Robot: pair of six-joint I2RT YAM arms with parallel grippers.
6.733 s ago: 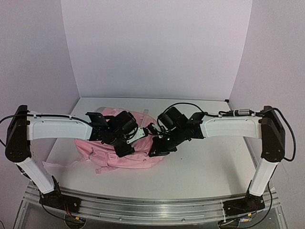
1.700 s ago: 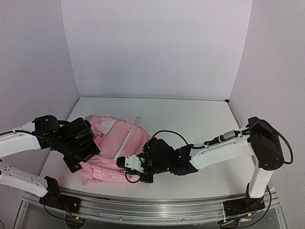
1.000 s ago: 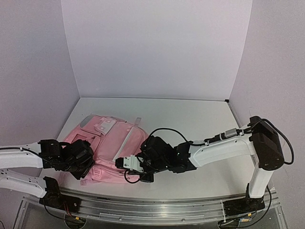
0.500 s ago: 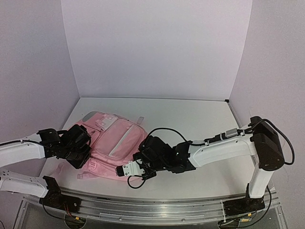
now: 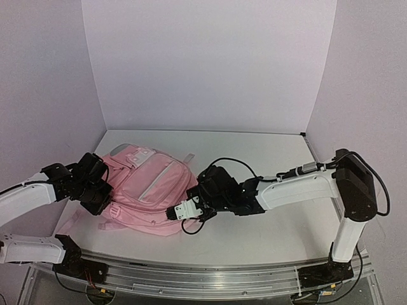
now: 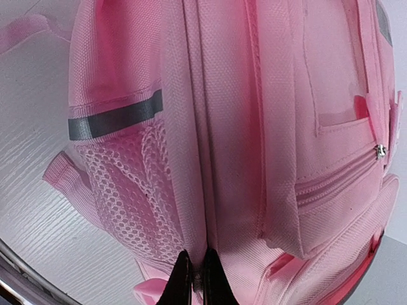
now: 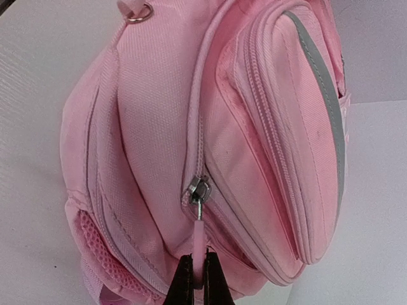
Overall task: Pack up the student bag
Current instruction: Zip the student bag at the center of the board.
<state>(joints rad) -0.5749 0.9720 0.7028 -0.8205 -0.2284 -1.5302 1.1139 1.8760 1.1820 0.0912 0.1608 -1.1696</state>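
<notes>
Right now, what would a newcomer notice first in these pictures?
A big pink backpack lies on the white table, left of centre, between the two arms. The right tool is shut on its pink zip pull, and the left tool pinches the backpack's fabric at the opposite edge.

Counting one bag [image 5: 149, 184], lying on one counter [image 5: 273, 159]. Counting two arms, the left arm [image 5: 19, 200] and the right arm [image 5: 299, 187]. Counting two pincers as well, the left pincer [image 6: 196, 270] and the right pincer [image 7: 196, 270]. Finding on the bag one metal ring [image 7: 138, 13], one pink zip pull [image 7: 200, 244] and one mesh pocket [image 6: 127, 190]. Tallying two zip sliders, one large slider [image 7: 198, 189] and one small slider [image 6: 380, 150]. Tallying two grey strips, one side strip [image 6: 114, 117] and one front strip [image 7: 321, 89].
</notes>
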